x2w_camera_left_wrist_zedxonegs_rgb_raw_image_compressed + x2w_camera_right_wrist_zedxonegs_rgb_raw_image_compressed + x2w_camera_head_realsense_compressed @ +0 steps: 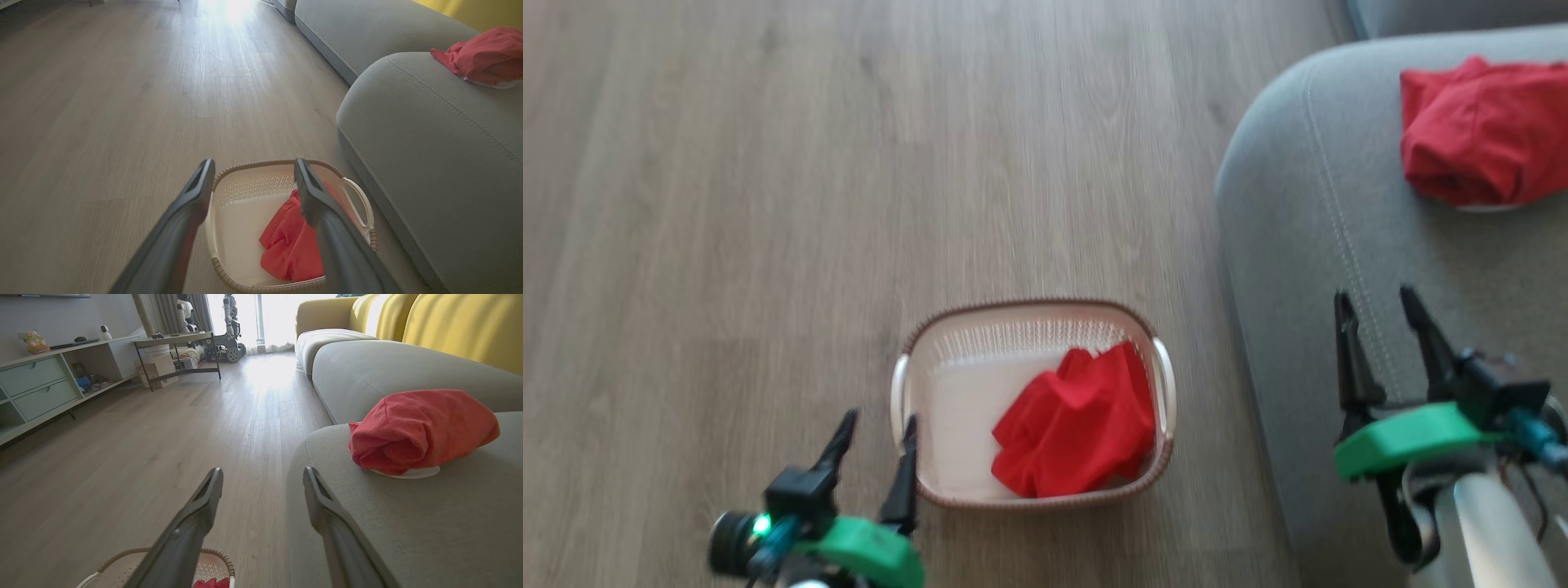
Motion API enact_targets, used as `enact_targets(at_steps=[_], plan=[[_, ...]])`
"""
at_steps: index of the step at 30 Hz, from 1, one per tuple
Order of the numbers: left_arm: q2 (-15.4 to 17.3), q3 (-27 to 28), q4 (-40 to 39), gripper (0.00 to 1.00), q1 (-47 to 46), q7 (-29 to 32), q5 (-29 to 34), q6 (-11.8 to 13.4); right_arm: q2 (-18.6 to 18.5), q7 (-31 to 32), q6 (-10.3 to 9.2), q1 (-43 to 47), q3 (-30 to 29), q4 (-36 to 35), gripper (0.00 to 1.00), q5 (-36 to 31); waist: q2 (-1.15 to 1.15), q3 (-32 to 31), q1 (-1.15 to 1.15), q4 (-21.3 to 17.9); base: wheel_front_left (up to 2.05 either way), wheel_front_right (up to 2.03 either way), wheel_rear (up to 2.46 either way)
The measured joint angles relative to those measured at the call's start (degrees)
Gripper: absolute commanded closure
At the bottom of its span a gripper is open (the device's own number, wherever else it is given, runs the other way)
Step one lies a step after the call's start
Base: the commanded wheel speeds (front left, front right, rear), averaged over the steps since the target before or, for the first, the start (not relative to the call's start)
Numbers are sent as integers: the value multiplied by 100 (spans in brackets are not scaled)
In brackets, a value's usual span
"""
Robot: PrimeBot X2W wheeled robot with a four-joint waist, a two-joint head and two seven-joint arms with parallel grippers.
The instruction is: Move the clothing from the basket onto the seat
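Pale wood-look flooring [768, 204] runs under everything I can see. The cream basket [1029, 312] stands on it just beside the front of the grey seat [1307, 245]. One red garment [1078, 429] lies crumpled in the basket's right half, against the wall nearest the sofa. The white bottom is bare on the left. The second red garment [1478, 135] is already up on the seat, bunched in a heap near the cushion's rounded edge. A sliver of white trim [408, 473] peeks out beneath it in my right wrist camera.

My left gripper [880, 419] hangs low at the basket's left handle [899, 396], one finger overlapping that handle from the head camera. Its jaws are spread wide with nothing between them. Through the left wrist camera the two fingers frame the basket. One crosses in front of the red cloth, but nothing is gripped.

My right gripper [1374, 296] hovers over the seat's front, close to the stitched seam [1347, 245]. It is likewise fully parted and empty, well apart from the heap on the cushion.

Further back, the right wrist camera gives me yellow back cushions [449, 322], a low cabinet with drawers [36, 384], a dark-legged side table [179, 339] and another wheeled robot [229, 330] by the bright window.
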Motion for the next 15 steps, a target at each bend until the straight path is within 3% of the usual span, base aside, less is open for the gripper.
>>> enact_targets(at_steps=[15], plan=[[-844,-1031,2537,0,-2318,258,546,-918,0,-59,0,-1229,100,-691,0,-135,0,1635,0,-539,0,0,0]])
